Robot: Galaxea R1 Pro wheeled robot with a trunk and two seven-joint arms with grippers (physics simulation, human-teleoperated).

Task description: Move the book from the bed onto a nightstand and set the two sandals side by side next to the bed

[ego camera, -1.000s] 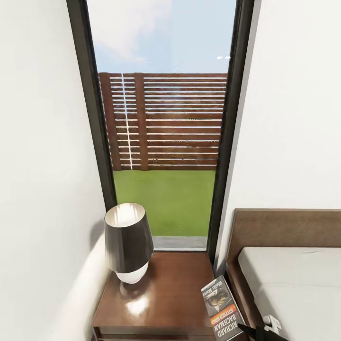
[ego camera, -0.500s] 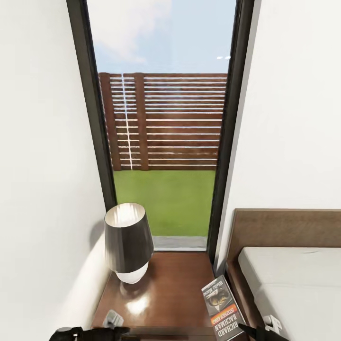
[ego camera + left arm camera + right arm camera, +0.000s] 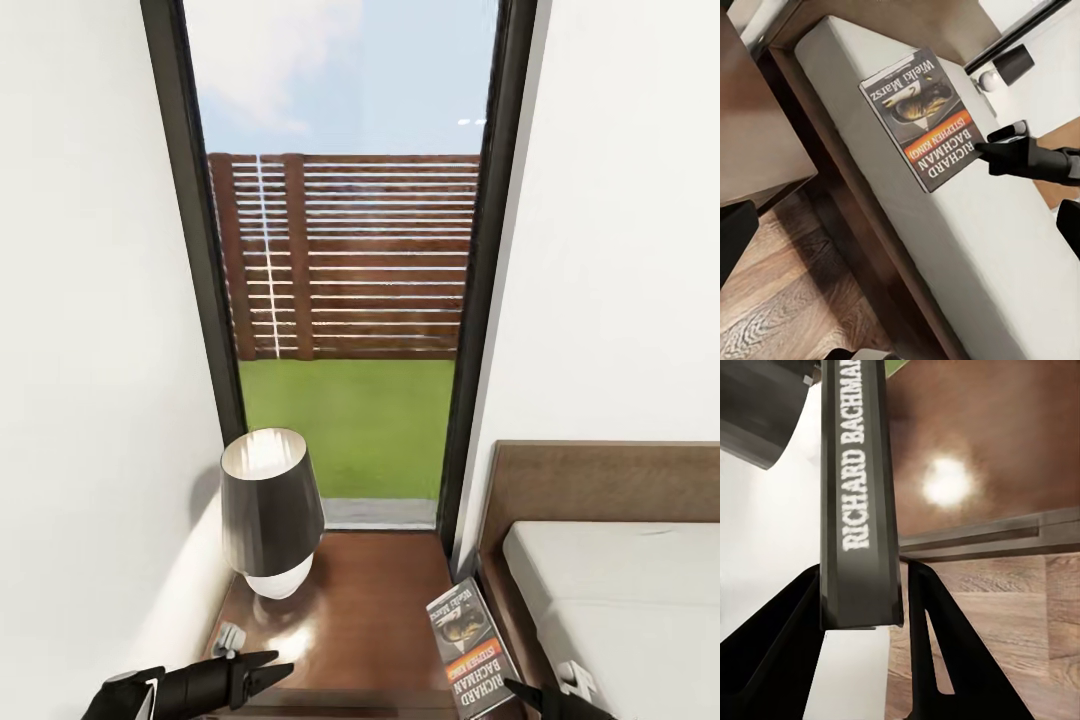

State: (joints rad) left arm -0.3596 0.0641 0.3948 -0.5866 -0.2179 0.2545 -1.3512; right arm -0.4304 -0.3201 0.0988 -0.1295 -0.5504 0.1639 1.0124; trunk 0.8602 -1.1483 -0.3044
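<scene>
My right gripper (image 3: pixel 522 692) is shut on the book (image 3: pixel 470 645), a thin paperback with a dark cover and an orange band. It holds the book by its lower end, just off the right edge of the glossy brown nightstand (image 3: pixel 360 610) and beside the bed (image 3: pixel 610 590). In the right wrist view the "RICHARD BACHMAN" spine (image 3: pixel 860 487) stands between the two black fingers (image 3: pixel 937 652). The left wrist view shows the book (image 3: pixel 926 120) with the right gripper (image 3: pixel 994 148) on it. My left gripper (image 3: pixel 275 668) hangs open over the nightstand's front left. The sandals are out of view.
A lamp (image 3: pixel 270 510) with a dark shade stands on the nightstand's back left. Behind it is a tall dark-framed window (image 3: pixel 345 300), with white walls on both sides. The wood-plank floor (image 3: pixel 787 300) lies between nightstand and bed frame.
My left gripper has come into the head view from the lower left and moved right over the nightstand's front. The book and the right gripper have hardly moved.
</scene>
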